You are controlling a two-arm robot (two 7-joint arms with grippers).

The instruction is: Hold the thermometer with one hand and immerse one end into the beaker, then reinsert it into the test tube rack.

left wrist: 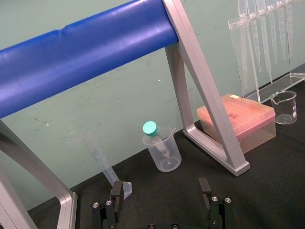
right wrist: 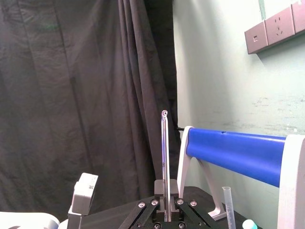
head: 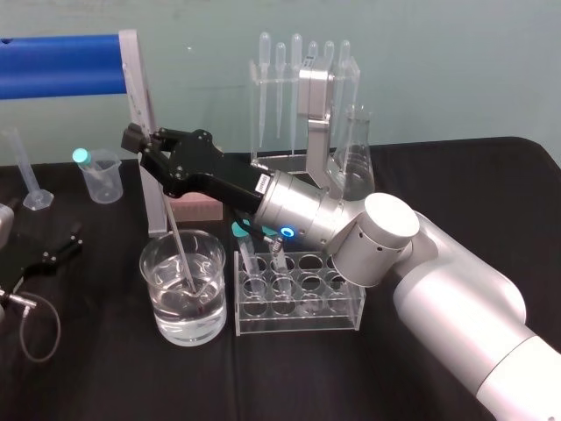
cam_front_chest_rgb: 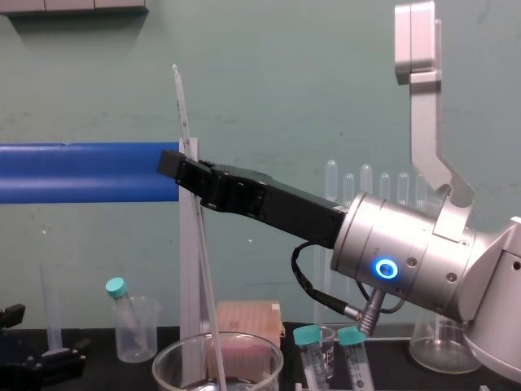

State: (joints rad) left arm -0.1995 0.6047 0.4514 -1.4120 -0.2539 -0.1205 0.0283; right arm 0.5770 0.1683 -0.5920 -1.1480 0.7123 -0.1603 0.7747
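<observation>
The thermometer (head: 178, 250) stands nearly upright, leaning a little. Its lower end is down in the water of the beaker (head: 156, 303) and most of its length sticks up above the rim; whether the tip touches the glass bottom I can't tell. It is gripped well above the water, I'd say so the black jaws stay dry and the rod can be lifted straight out.

The right gripper (head: 145, 145) has its jaws pinched narrow on the rod, set crosswise to it. Its arm comes in from five o'clock, passes over the test tube rack (head: 298, 303) and points toward ten o'clock, with the silver wrist hanging above the rack's tubes. The rack sits just at the beaker's three o'clock, handy for the return.

The left gripper (left wrist: 160, 191) lies idle at nine o'clock on the desk (head: 114, 377), jaws wide.
</observation>
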